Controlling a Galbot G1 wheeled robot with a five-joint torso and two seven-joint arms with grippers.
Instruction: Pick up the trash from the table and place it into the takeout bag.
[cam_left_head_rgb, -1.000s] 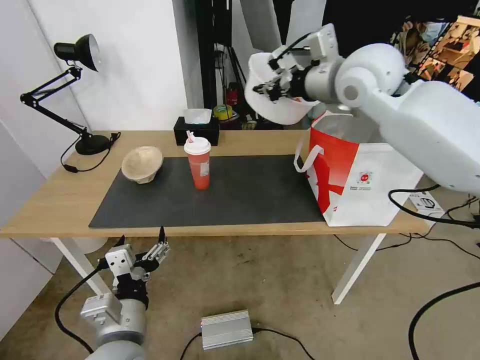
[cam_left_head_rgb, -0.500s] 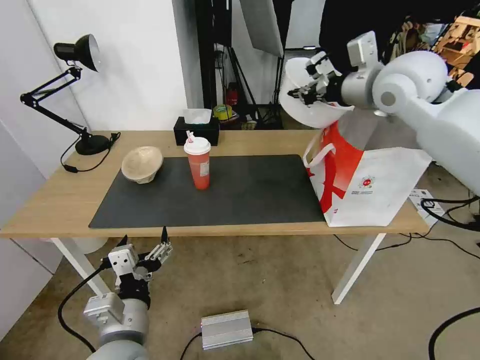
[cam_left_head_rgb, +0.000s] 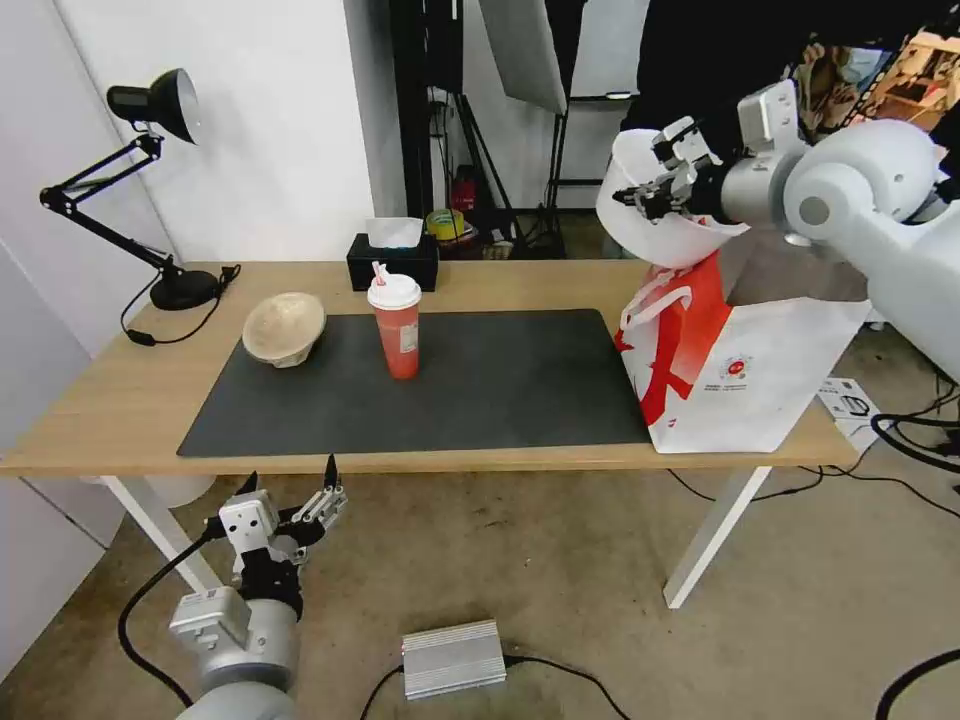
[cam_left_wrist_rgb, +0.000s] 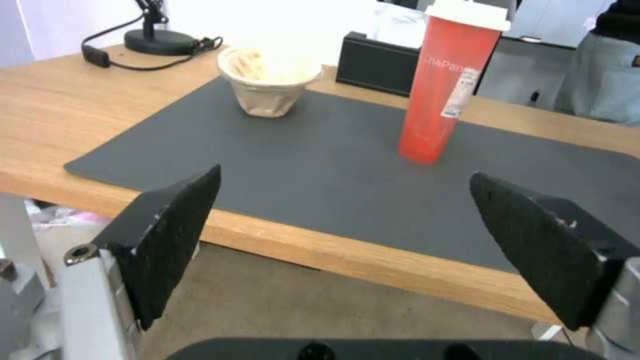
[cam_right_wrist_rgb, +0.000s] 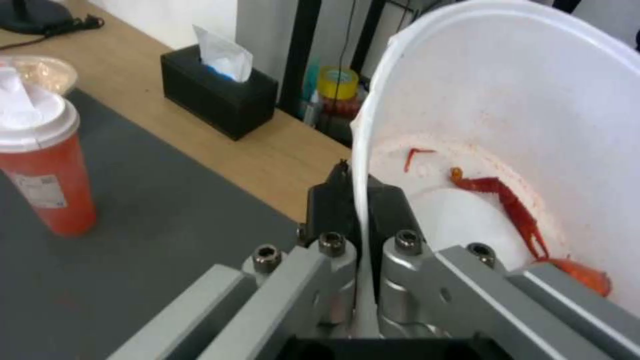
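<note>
My right gripper is shut on the rim of the white round bowl, holding it tilted in the air above the open top of the takeout bag at the table's right end. Red scraps lie inside the white bowl, whose rim is pinched by my right gripper. The red drink cup stands upright on the dark mat, and the beige pulp bowl lies to its left. In front of the table's front edge, my left gripper is held open. From the left wrist, the cup and beige bowl appear beyond the left gripper.
A black tissue box sits at the back of the table, and a black desk lamp stands at its far left. A silver power brick and cables lie on the floor.
My right arm has carried the white bowl rightward, from over the table's back middle to above the bag's mouth. The bag has shifted and leans a little. The left arm has not moved.
</note>
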